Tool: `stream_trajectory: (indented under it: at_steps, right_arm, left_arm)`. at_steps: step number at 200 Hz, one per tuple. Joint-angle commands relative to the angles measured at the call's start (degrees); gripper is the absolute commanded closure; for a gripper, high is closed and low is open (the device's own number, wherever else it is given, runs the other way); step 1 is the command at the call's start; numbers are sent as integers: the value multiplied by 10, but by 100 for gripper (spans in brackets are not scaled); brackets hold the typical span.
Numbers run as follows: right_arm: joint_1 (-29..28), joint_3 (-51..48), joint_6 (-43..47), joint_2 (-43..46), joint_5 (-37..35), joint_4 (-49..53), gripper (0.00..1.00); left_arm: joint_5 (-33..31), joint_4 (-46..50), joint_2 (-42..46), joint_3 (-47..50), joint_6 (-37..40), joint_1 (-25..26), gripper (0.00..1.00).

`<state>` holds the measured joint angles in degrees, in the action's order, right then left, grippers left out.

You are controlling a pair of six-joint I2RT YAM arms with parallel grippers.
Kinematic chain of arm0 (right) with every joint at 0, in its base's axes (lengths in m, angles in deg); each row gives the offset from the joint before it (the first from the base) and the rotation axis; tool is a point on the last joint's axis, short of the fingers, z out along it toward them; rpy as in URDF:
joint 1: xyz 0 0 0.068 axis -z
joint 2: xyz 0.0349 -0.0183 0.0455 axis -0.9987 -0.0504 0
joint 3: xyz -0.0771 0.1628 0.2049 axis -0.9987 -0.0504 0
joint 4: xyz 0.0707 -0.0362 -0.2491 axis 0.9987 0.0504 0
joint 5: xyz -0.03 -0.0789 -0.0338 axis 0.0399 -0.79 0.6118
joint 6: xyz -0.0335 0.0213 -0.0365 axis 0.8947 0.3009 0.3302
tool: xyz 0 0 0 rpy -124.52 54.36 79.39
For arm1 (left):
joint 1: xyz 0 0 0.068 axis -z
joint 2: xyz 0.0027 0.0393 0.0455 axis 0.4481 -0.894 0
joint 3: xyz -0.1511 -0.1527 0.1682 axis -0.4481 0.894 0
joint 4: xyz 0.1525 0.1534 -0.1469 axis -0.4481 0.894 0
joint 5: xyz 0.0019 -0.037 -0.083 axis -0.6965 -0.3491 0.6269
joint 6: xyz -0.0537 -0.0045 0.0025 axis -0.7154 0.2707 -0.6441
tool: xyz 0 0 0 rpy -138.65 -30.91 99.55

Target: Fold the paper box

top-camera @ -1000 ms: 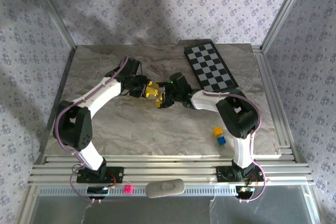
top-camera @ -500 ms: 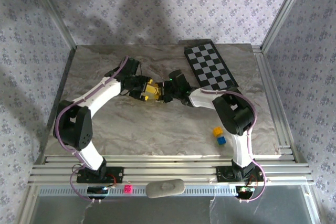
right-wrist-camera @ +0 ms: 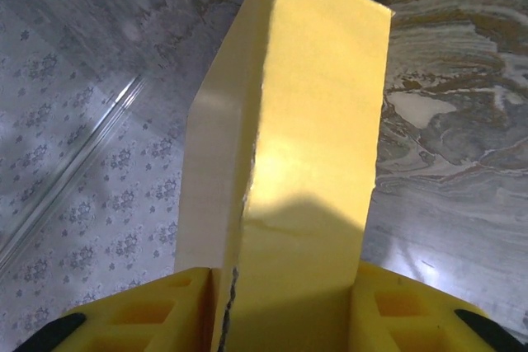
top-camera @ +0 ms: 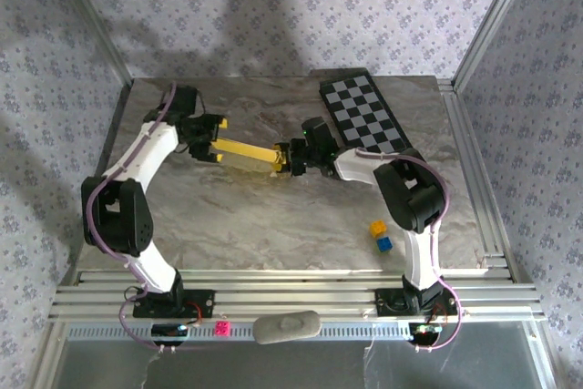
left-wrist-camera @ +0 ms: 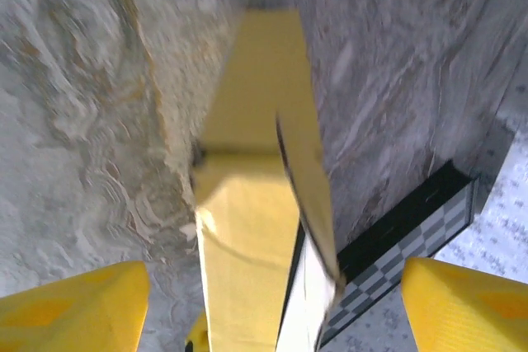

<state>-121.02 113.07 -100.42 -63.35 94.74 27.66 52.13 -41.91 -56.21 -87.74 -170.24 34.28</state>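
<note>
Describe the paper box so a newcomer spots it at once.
On the marble table, look left of the chequered board, between the two arms. The paper box is the long, flat yellow cardboard strip, unlike the small yellow cube nearer the front.

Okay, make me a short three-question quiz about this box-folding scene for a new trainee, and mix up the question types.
1. Which gripper clamps the paper box? A) left B) right C) both
2. True or false: the left gripper stands open, its fingers apart from the box.
3. Fill in: next to the small yellow cube sits a ___ cube.
Key: 1 B, the right gripper. 2 true. 3 blue, the blue cube.
</note>
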Motion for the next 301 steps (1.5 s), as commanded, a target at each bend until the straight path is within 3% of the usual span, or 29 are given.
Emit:
stream_trajectory:
  at_steps: [1, 18, 44, 87, 150, 208, 249, 301]
  right_arm:
    - [6, 0, -115, 23, 35, 54, 63]
    - [12, -4, -98, 33, 52, 72, 63]
    - [23, -5, -75, 44, 81, 93, 63]
    - [40, -5, -23, 53, 127, 144, 63]
    - [55, -2, 31, 48, 157, 194, 61]
    - [77, 11, 99, 40, 170, 249, 57]
    - [89, 48, 167, 38, 173, 316, 44]
    - [98, 49, 187, 37, 178, 332, 43]
  left_arm:
    - [24, 58, -4, -13, 11, -18, 20]
    - [30, 74, -7, -12, 12, -34, 18]
    - [53, 24, -4, 23, -17, -51, 16]
    - [107, -21, -37, 31, -47, -45, 17]
    - [134, -76, -31, 79, -118, -1, 30]
    - [125, -62, -14, 94, -132, 3, 52]
    - [122, -56, -15, 87, -132, 5, 58]
    - [125, -53, -16, 80, -133, 9, 61]
